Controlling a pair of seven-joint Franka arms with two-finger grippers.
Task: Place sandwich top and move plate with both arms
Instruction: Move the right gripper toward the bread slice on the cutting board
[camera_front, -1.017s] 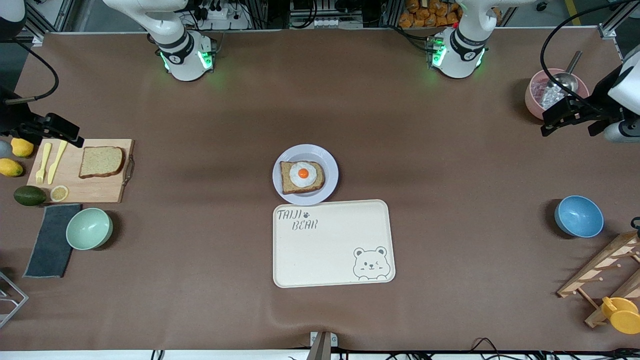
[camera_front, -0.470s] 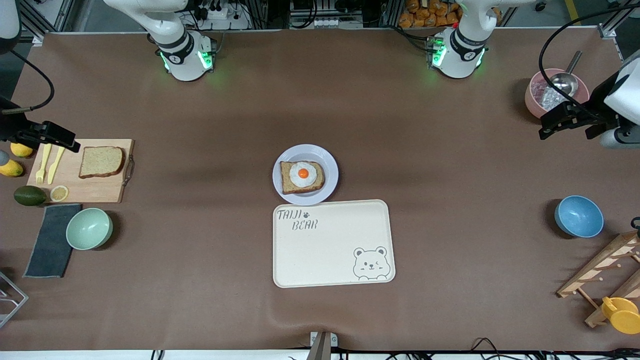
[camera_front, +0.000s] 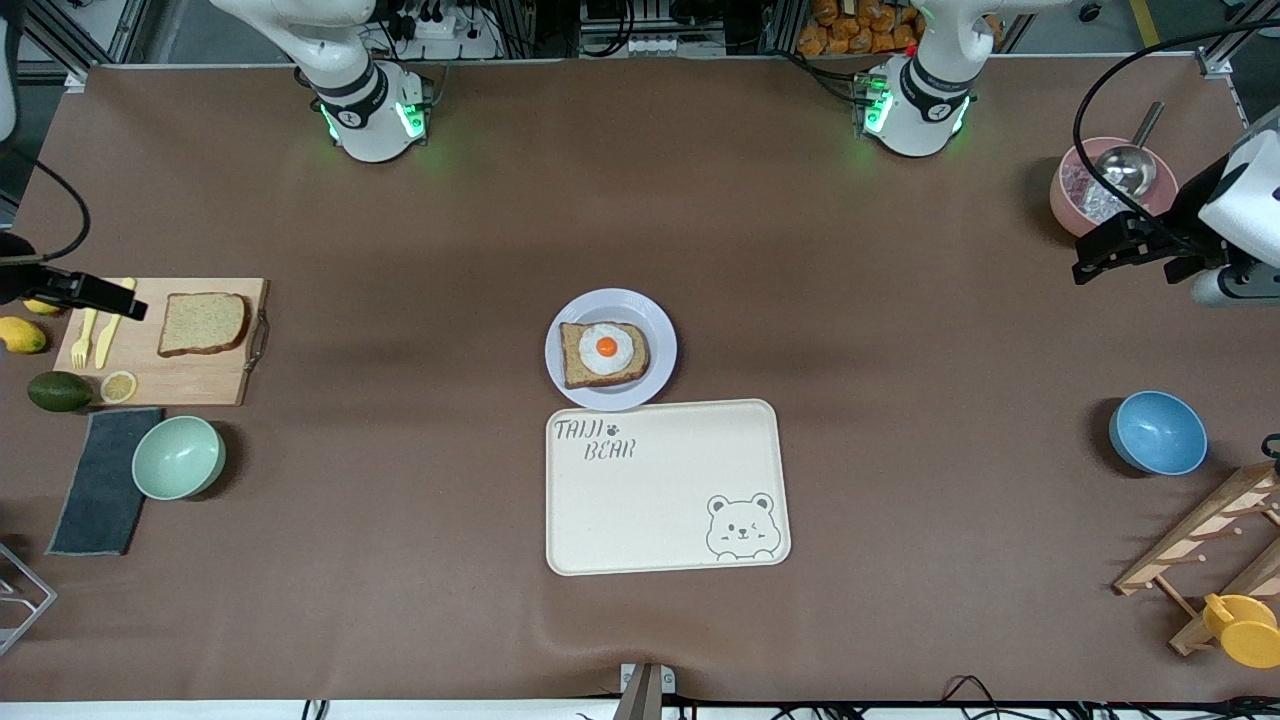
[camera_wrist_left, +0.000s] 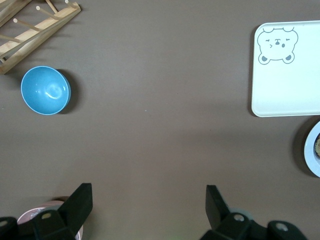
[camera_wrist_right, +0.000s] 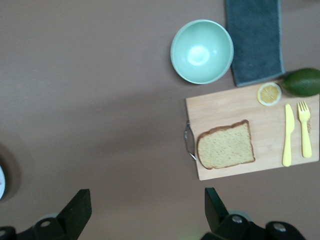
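Two bread slices show: the plain sandwich top (camera_front: 203, 323) lies on the cutting board (camera_front: 190, 380) at the right arm's end, and one egg-topped slice (camera_front: 604, 353) sits on the single plate (camera_front: 655, 325), which touches the tray (camera_front: 660, 520). The right gripper (camera_front: 95, 295) hangs over the board's yellow cutlery, the left gripper (camera_front: 1125, 245) beside the pink bowl (camera_front: 1065, 195); both have fingers apart, empty.

My right gripper (camera_front: 125, 305): drifted toward the tabletop's edge, now over the yellow cutlery (camera_front: 100, 325).
My left gripper (camera_front: 1085, 268): nearly still beside the pink bowl (camera_front: 1075, 200).
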